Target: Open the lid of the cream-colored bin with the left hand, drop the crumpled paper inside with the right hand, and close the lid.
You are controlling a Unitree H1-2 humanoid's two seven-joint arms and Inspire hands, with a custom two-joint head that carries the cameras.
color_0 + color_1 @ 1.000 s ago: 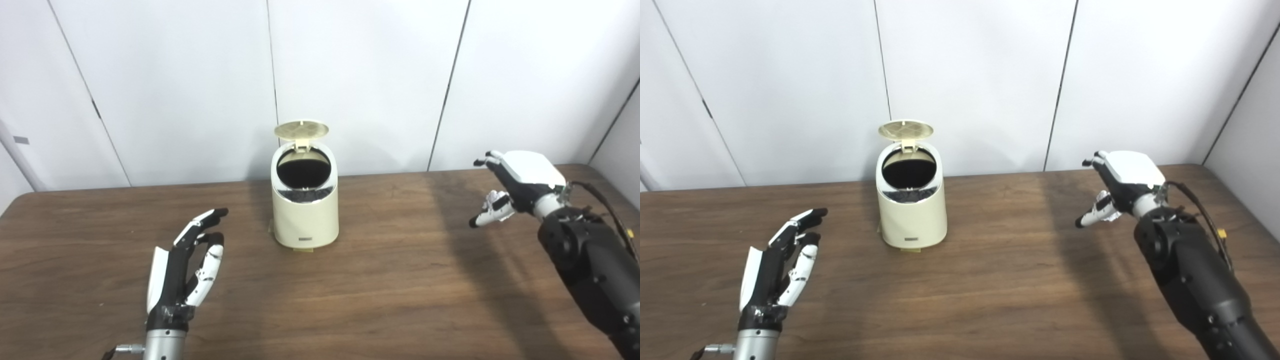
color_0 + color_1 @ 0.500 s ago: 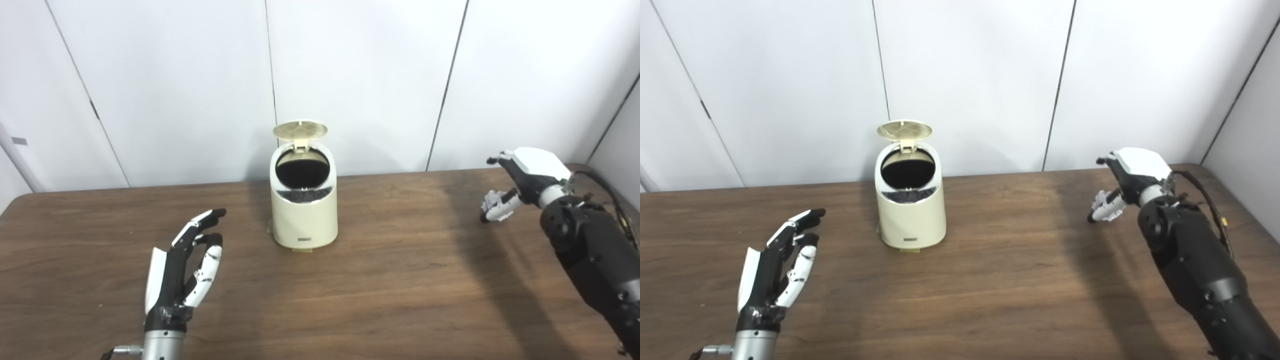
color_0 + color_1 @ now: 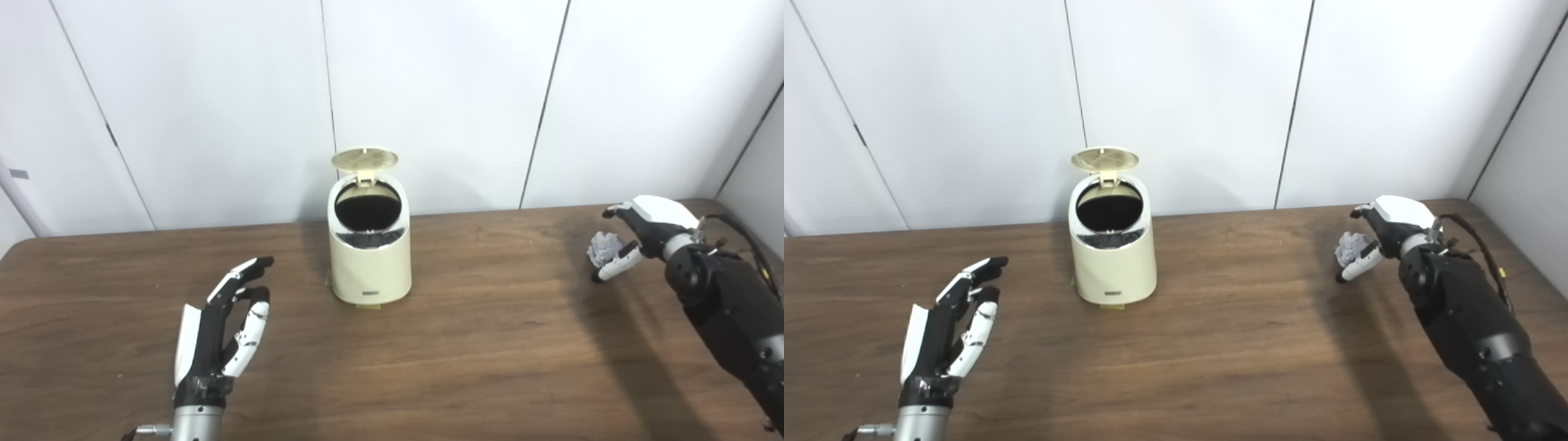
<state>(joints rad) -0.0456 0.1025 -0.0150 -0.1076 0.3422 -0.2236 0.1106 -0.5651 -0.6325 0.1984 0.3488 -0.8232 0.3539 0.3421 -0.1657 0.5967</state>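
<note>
Right hand (image 3: 637, 236), fingers spread, reaches around the paper (image 3: 602, 246) on the far right table (image 3: 490, 343); with the bin (image 3: 369, 257) lid (image 3: 364, 158) up and left hand (image 3: 223, 327) idle and unclenched, grasping seems next.

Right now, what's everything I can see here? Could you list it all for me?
bin: one, cream, standing mid-table near the far edge
lid: one, cream, flipped up behind the bin's dark opening
crumpled paper: one, pale grey, far right of the table, at the right hand's fingers
table: one, dark brown wood, across the whole foreground
wall panels: white, behind the table
left hand: one, black and white, open, at front left
right hand: one, black and white, around the paper; grip unclear
</note>
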